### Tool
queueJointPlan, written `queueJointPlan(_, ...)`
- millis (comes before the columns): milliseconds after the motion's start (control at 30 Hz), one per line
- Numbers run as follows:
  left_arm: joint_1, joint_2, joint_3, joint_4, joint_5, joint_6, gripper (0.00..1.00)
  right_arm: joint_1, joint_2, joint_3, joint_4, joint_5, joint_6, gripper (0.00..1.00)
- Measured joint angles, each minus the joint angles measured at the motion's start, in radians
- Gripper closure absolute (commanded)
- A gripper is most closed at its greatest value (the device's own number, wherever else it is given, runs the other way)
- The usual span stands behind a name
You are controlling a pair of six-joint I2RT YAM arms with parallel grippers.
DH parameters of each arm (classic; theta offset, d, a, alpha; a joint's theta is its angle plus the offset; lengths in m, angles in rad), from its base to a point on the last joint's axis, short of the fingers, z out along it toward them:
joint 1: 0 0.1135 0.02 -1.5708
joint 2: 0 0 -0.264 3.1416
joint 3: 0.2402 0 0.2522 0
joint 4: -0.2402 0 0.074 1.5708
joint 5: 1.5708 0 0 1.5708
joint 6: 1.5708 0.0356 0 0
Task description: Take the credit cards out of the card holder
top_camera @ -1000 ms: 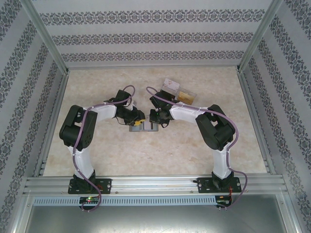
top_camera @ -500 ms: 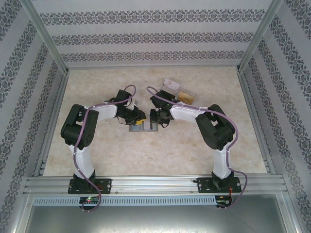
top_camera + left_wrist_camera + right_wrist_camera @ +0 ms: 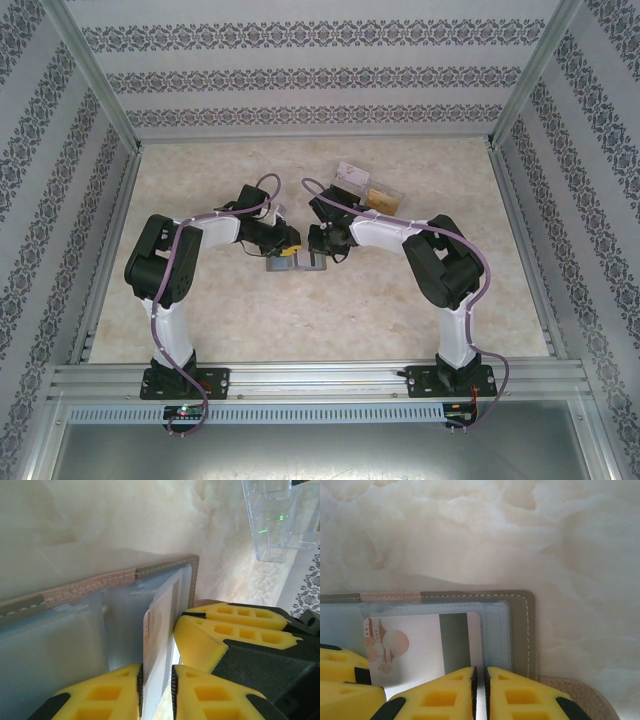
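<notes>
The grey card holder (image 3: 297,264) lies open on the marble table between both arms. Its stitched edge (image 3: 165,567) and clear inner sleeves show from close up. A white credit card (image 3: 420,640) with a dark stripe and orange print sticks partly out of a sleeve. My left gripper (image 3: 156,672) is closing on that card's (image 3: 160,630) edge. My right gripper (image 3: 480,672) is pinched shut on the clear sleeve edge of the card holder (image 3: 520,630), right beside the card. Seen from above, the left gripper (image 3: 285,256) and right gripper (image 3: 316,256) almost touch.
A clear plastic tray (image 3: 368,192) stands behind the right arm, with a yellow card and a white card in it; its corner (image 3: 280,520) shows at upper right. The right gripper's yellow fingers (image 3: 215,630) crowd close to the left gripper. Aluminium frame rails border the table.
Both pairs of jaws have narrowed slightly onto the card and the sleeve. The arms have barely shifted over the card holder.
</notes>
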Motion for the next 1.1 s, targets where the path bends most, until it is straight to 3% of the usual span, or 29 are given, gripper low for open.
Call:
queueJointPlan(733, 0.049, -0.058, -0.041, 0.053, 0.068, 0.018, 0.95, -0.002, 0.005, 0.001, -0.003, 0.011, 0.000, 0.84)
queueJointPlan(1100, 0.103, -0.093, -0.041, -0.076, 0.010, 0.108, 1.00, -0.006, 0.005, 0.002, 0.005, 0.006, 0.001, 0.79)
